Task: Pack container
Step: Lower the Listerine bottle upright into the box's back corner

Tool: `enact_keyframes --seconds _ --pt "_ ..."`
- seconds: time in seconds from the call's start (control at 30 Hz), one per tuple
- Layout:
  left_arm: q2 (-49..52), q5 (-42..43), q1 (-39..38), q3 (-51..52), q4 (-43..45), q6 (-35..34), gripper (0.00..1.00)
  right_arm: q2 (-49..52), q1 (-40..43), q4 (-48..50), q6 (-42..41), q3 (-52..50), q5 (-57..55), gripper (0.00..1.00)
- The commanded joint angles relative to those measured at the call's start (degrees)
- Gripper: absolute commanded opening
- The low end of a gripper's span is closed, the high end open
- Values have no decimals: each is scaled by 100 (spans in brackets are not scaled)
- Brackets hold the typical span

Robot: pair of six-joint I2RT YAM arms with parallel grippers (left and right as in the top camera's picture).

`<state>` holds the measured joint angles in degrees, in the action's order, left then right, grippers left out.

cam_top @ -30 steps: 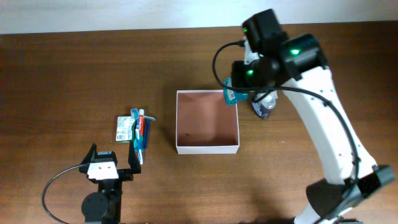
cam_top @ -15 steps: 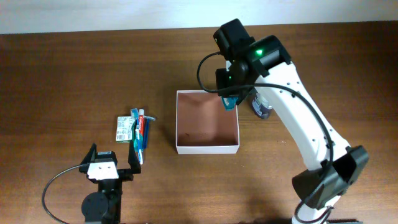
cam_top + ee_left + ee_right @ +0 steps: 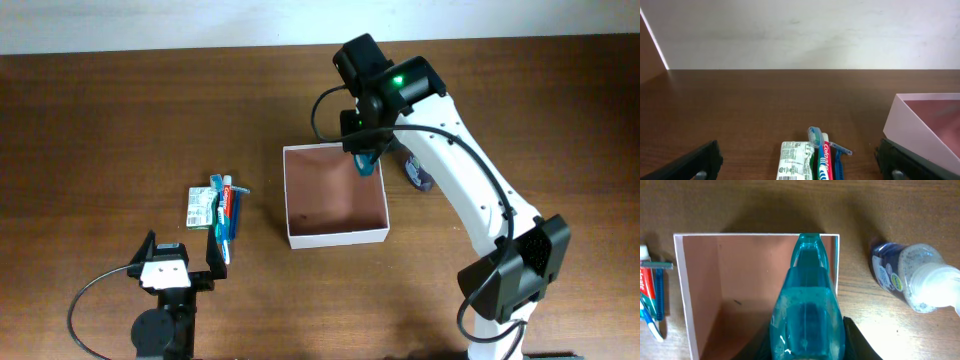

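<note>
The container [image 3: 338, 237] sits open-topped at mid-tabletop [image 3: 100, 120]. The right tool [image 3: 807, 345] is above its far right corner, clenched on a teal bottle [image 3: 806, 295]. In the wrist view the bottle's neck reaches the container's far wall. Whether the bottle touches the container floor cannot be told. A dark blue bottle [image 3: 420, 172] lies just right of the container. The left tool [image 3: 181, 255] is released, near-left and well apart from the container. A toothpaste tube [image 3: 226, 208] and a green packet [image 3: 201, 208] lie just beyond it.
</note>
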<state>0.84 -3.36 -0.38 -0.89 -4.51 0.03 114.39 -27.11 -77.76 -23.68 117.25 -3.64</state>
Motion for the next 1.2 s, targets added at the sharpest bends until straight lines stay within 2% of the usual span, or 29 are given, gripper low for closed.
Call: enact_keyframes --seconds 0.0,0.8,1.17 --pt "-44 63 24 37 2 87 99 15 -26 44 -238 190 -120 15" --pt "-44 63 24 37 2 87 100 66 -26 -136 -232 140 -155 15" --pt "-44 63 24 37 2 87 99 461 -26 -81 -166 125 -160 15"
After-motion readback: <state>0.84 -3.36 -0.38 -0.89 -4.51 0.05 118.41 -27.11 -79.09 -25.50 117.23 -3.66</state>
